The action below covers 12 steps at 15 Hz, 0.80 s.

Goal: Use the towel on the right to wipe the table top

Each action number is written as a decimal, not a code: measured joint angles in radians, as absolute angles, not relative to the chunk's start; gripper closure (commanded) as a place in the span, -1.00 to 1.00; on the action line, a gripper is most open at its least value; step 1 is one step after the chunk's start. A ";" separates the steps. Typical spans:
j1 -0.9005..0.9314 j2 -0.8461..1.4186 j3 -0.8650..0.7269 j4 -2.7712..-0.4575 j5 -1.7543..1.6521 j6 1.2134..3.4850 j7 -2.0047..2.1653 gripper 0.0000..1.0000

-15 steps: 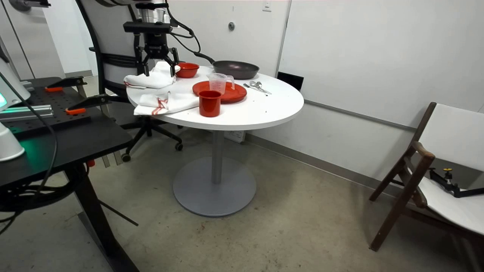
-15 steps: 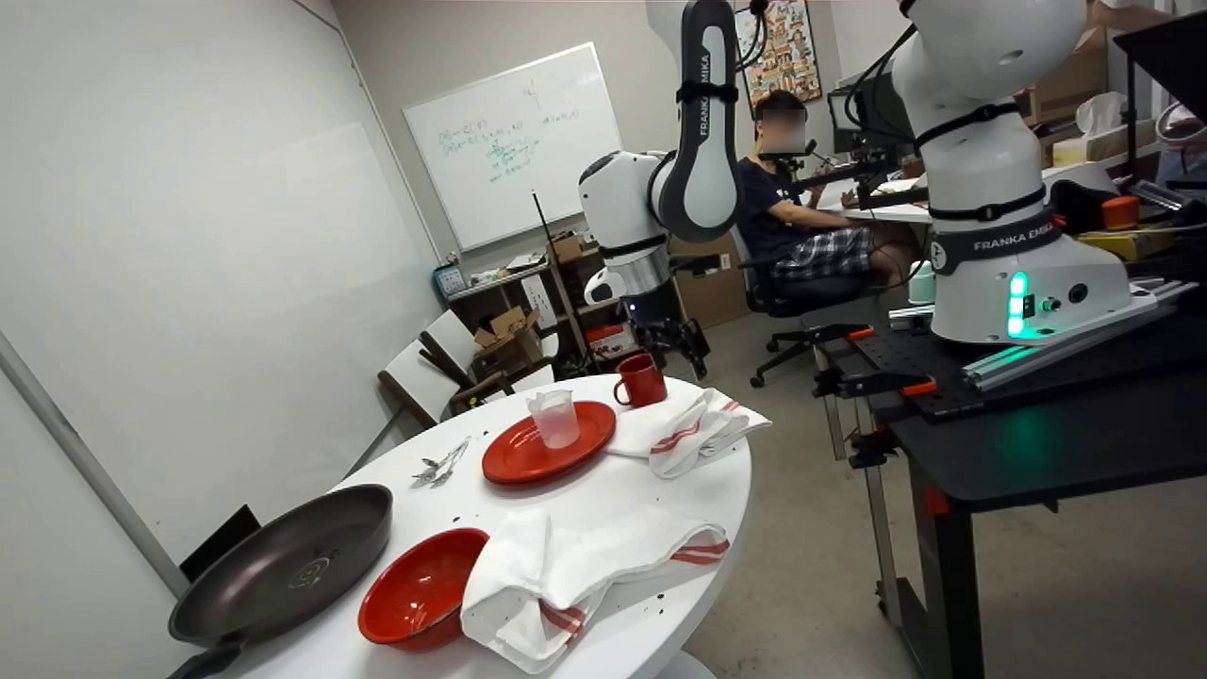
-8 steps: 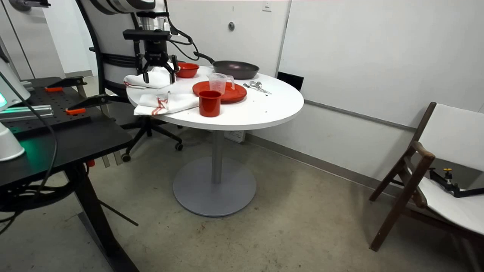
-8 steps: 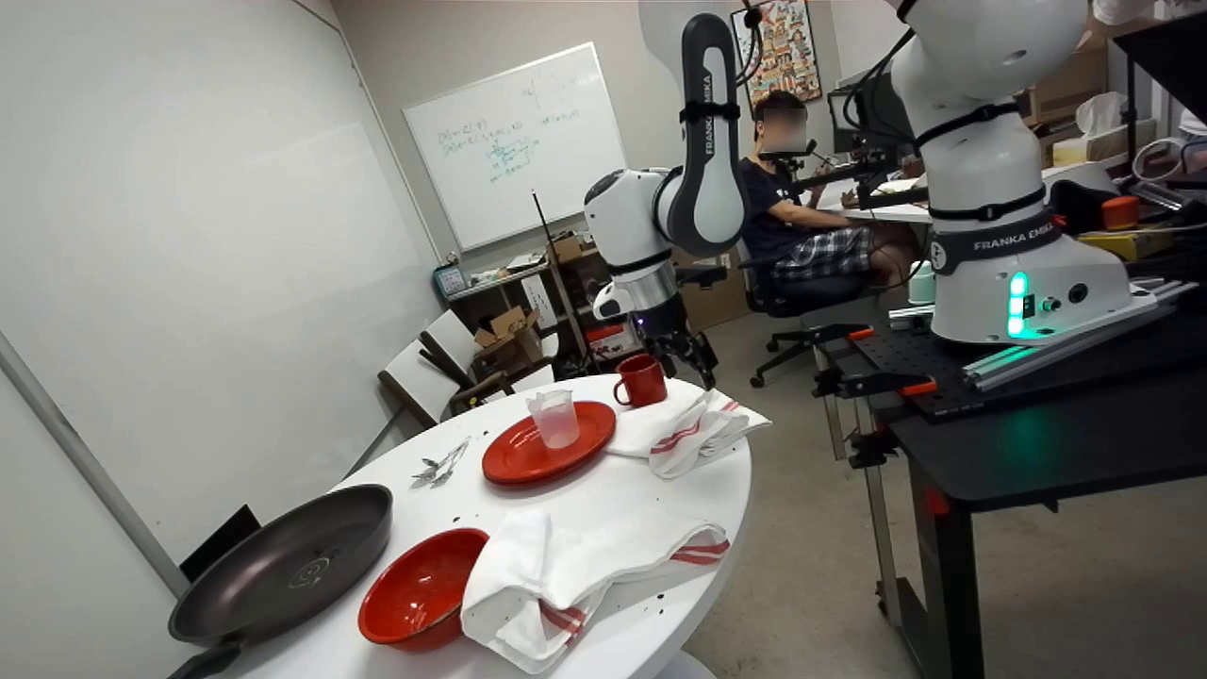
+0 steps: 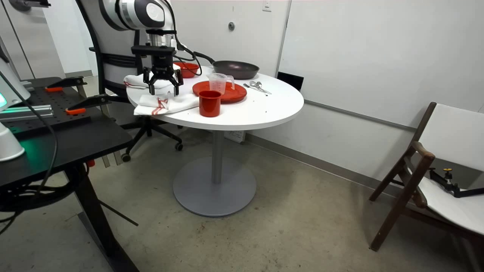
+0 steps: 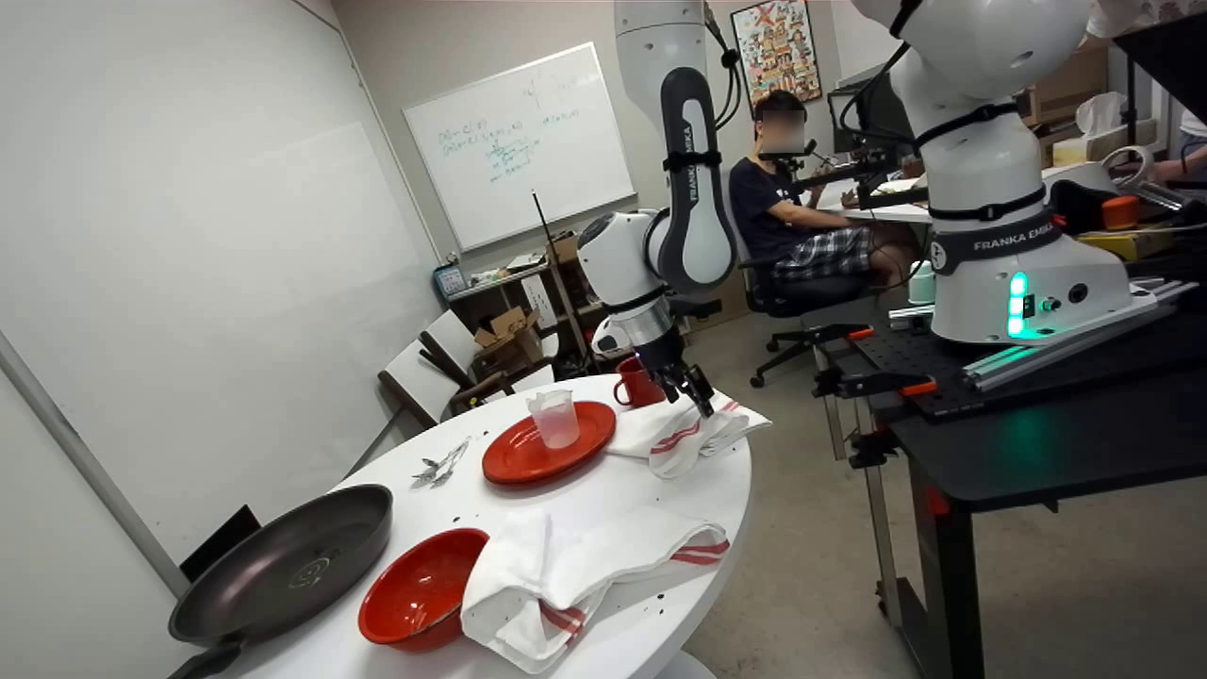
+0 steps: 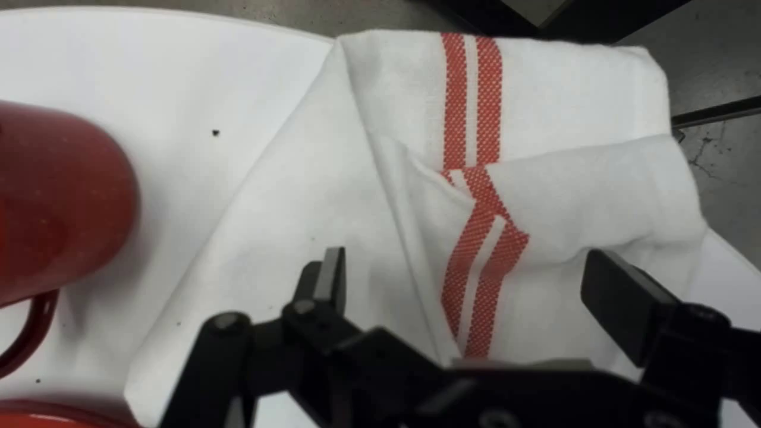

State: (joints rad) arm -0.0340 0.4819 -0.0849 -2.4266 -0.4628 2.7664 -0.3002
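Note:
The round white table top (image 5: 261,109) bears small dark specks, visible in the wrist view (image 7: 215,132). A white towel with red stripes (image 5: 181,102) lies folded near its edge, beside the red mug (image 5: 210,105). It also shows in an exterior view (image 6: 660,443) and fills the middle of the wrist view (image 7: 565,196). A second striped white towel (image 6: 603,556) lies beside the red bowl (image 6: 420,594). My gripper (image 5: 164,93) points down over the towel near the mug, fingers apart and empty (image 7: 469,267). Whether the fingertips touch the cloth I cannot tell.
A red plate (image 6: 514,462) with a clear measuring cup (image 6: 556,422) stands beside the mug. Metal cutlery (image 5: 258,87) and a dark frying pan (image 5: 236,70) lie farther across the table. A black desk (image 5: 75,139) carries the robot's base. An office chair (image 5: 113,49) stands behind the table.
My gripper has come down over the towel beside the mug. It stays open. The towels and dishes have not moved.

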 measured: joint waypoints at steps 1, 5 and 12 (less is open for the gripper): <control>-0.033 0.498 -0.087 -2.403 -0.463 2.766 -0.293 -1.00; -0.028 0.553 -0.101 -2.323 -0.462 2.766 -0.278 -1.00; -0.012 0.615 -0.125 -2.278 -0.462 2.763 -0.242 -0.45</control>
